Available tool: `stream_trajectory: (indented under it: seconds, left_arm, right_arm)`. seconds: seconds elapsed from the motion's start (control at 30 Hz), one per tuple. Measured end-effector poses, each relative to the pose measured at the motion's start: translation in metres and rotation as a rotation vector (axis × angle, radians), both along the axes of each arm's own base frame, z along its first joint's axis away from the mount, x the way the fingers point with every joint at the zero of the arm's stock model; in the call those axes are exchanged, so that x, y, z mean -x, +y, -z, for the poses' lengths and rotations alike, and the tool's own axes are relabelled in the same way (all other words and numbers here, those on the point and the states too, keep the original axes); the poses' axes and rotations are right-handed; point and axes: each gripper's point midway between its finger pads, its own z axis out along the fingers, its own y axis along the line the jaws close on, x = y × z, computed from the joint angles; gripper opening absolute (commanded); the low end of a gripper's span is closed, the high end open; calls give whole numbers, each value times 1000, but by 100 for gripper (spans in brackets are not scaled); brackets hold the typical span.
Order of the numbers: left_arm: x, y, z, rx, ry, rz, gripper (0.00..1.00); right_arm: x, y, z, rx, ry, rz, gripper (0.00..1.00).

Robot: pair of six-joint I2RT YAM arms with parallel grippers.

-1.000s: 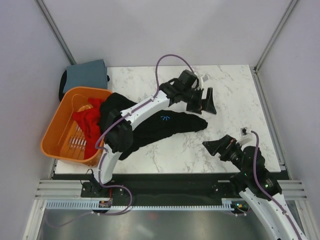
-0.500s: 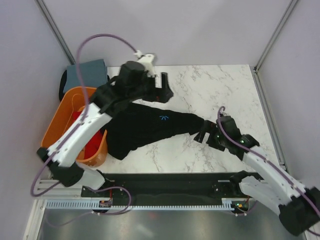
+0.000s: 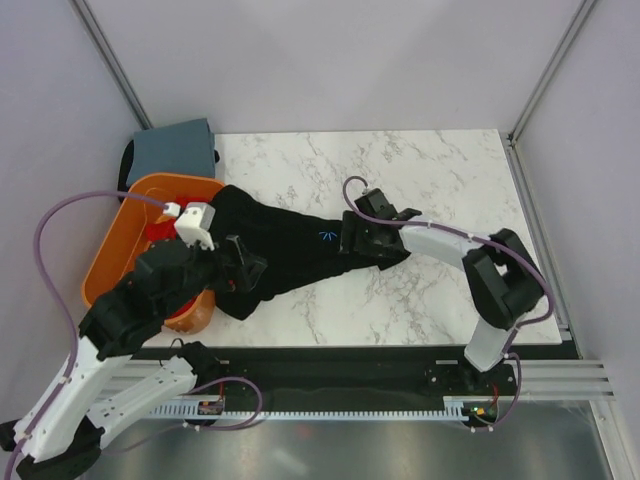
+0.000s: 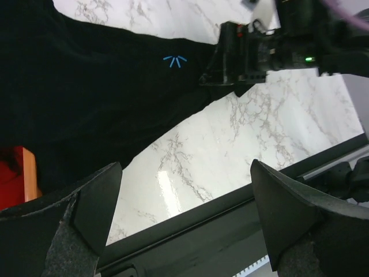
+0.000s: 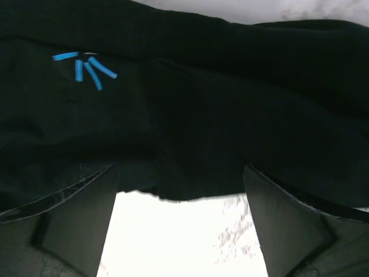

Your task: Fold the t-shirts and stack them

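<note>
**Black t-shirt (image 3: 290, 255) wants flattening before any fold**

The shirt lies in a bunched band across the counter (image 3: 440, 180). Its left end is draped over the rim of the orange basket (image 3: 100, 270), and its right end reaches the middle of the counter. A red garment (image 3: 160, 232) sits in the basket, touching the black cloth.

The right end effector (image 5: 180, 170) is at the shirt's right end. Its fingers are apart with the hem lying between them, and nothing is pinched. The left end effector (image 4: 185, 167) hovers over the near-left part of the shirt, beside the basket. Its fingers are spread wide and it holds nothing.

As I judge it, the step in hand is getting a grip on both ends so the shirt can be pulled clear and spread.
- The right side should close on a single layer at the hem, low to the counter, not on a wad of folds.
- The left side should take the cloth where it hangs over the rim, well clear of the red garment, or both may come out together.
- Lifting before drawing the ends apart should free the shirt from the basket wall.
- Even tension on both ends would take the twist out.

The only marking is a small blue logo (image 5: 83, 66) of short fanned strokes on the shirt. I can read no letters, brand name or label in any view.
</note>
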Motion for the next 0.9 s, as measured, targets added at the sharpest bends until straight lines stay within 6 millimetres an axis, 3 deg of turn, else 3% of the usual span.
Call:
stream_trajectory:
  seconds: [0.07,0.13,0.17,0.2,0.23,0.4,0.5,0.57,0.67,0.7,0.77,0.83,0.9]
  left_arm:
    - [10,10,-4,37,-38,-6,100]
    - [16,17,-5,58,-65,-15,100]
    - [17,19,-3,58,-69,-21,100]
    - [17,21,1,55,-70,-26,100]
    - [18,22,7,49,-66,-31,100]
    - [19,32,39,15,-49,-66,100]
    - [22,38,52,33,-60,-90,100]
    - [25,43,59,55,-78,-104,100]
    - [29,50,59,83,-106,-122,100]
    - [28,51,57,90,-116,-131,100]
    - [26,53,54,98,-128,-145,100]
    - [24,51,55,92,-124,-148,100]
    - [21,49,59,71,-102,-147,99]
  right_arm:
    - [-3,4,17,29,27,-13,89]
    - [-6,6,26,52,40,-27,64]
    - [-11,8,23,52,25,-33,33]
    - [-14,8,23,58,18,-39,13]
    - [-17,8,26,69,15,-42,0]
    - [-22,-4,34,82,49,-41,0]
    - [-32,-39,25,73,49,31,0]
    - [-40,-89,9,43,46,148,0]
    - [-53,-194,-23,-19,-10,421,0]
    - [-53,-232,-32,-26,-35,522,0]
    - [-44,-282,-39,-4,-59,658,0]
    - [-31,-305,-32,26,-38,727,0]
    - [-17,-311,-15,29,6,751,0]
